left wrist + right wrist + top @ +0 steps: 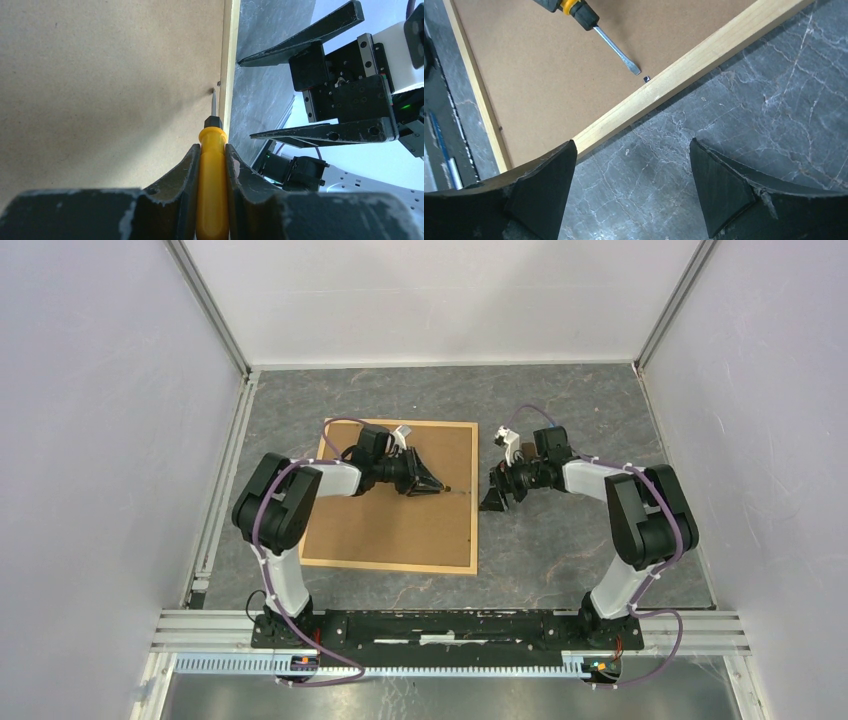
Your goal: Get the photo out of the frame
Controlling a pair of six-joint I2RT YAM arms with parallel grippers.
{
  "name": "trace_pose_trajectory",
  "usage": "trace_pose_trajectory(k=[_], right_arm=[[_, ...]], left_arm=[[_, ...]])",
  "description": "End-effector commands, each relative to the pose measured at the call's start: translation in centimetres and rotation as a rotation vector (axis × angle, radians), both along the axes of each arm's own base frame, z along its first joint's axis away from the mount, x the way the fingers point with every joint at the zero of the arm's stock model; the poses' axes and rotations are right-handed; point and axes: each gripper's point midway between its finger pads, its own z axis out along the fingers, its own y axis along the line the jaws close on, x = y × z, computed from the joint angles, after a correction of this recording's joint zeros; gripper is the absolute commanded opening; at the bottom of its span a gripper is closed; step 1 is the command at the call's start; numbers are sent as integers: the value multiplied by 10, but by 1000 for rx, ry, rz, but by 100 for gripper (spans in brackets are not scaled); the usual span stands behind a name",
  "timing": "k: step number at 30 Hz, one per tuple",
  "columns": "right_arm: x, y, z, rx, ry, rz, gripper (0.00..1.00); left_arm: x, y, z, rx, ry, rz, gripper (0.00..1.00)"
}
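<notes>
The frame lies face down on the table, its brown fibreboard back up and a narrow light-wood rim round it. The photo is hidden under the backing. My left gripper is shut on a yellow-handled screwdriver. The blade tip rests on the backing beside a small metal tab at the right rim. My right gripper is open and empty, just right of the frame's right rim over the stone table; it also shows in the right wrist view.
The table is grey marbled stone, walled in white on three sides. An aluminium rail with the arm bases runs along the near edge. The two grippers face each other closely across the frame's right rim.
</notes>
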Motion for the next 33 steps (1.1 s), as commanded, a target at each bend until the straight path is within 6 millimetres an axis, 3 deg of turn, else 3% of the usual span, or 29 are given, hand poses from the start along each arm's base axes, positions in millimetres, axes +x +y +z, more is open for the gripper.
trace_pose_trajectory(k=[1, 7, 15, 22, 33], right_arm=[[4, -5, -12, -42, -87, 69, 89], [8, -4, -22, -60, -63, 101, 78], [9, -2, -34, -96, -53, 131, 52], [5, 9, -44, -123, -39, 159, 46], [-2, 23, -54, -125, -5, 186, 27]], left_arm=[[12, -4, 2, -22, -11, 12, 2], [14, -5, -6, -9, 6, 5, 2], [8, -6, -13, -11, 50, -14, 2], [-1, -4, -23, -1, 86, -16, 2], [-9, -6, -40, 26, 126, -27, 2]])
